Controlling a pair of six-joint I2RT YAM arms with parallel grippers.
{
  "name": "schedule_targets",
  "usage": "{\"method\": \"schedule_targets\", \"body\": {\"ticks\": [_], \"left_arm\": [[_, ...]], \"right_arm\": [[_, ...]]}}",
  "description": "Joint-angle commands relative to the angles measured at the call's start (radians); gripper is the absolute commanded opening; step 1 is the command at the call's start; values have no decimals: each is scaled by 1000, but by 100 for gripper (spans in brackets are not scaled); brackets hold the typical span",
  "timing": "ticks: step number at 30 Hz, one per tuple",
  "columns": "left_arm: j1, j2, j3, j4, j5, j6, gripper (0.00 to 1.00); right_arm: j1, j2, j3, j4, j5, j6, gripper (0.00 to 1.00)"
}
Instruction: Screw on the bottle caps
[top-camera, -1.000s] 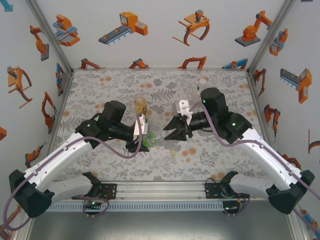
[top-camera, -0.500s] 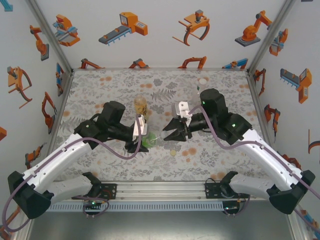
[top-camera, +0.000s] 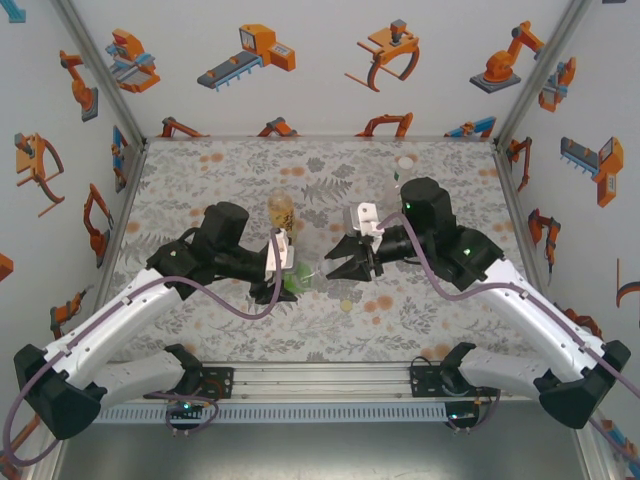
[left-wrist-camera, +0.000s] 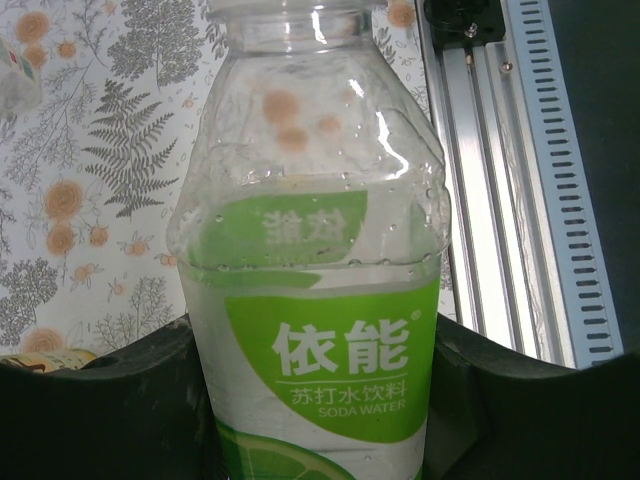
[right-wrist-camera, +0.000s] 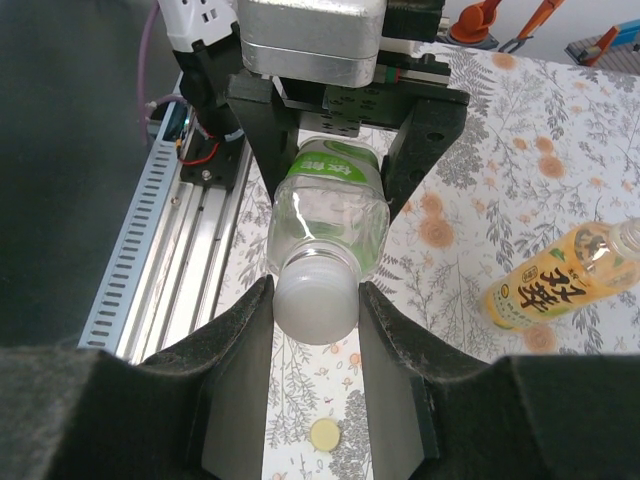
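top view high, looking down, wrist views close, facing each other across one green-label bottle (left-wrist-camera: 320, 340)

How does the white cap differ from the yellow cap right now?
The white cap is gripped by the right gripper at the mouth of the green-labelled bottle; the yellow cap lies loose on the mat. The white cap is turned on its side; the yellow cap lies flat. Both are small round caps.
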Motion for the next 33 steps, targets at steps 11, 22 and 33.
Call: {"method": "schedule_targets", "body": {"ticks": [11, 22, 33], "left_arm": [[-7, 3, 19, 46, 17, -5, 0], [-6, -47, -16, 99, 4, -4, 0], [-6, -78, -44, 156, -75, -26, 0]], "right_arm": [[27, 39, 3, 4, 9, 31, 0], [27, 23, -80, 226, 108, 409, 0], [28, 10, -200, 432, 420, 1068, 0]]}}
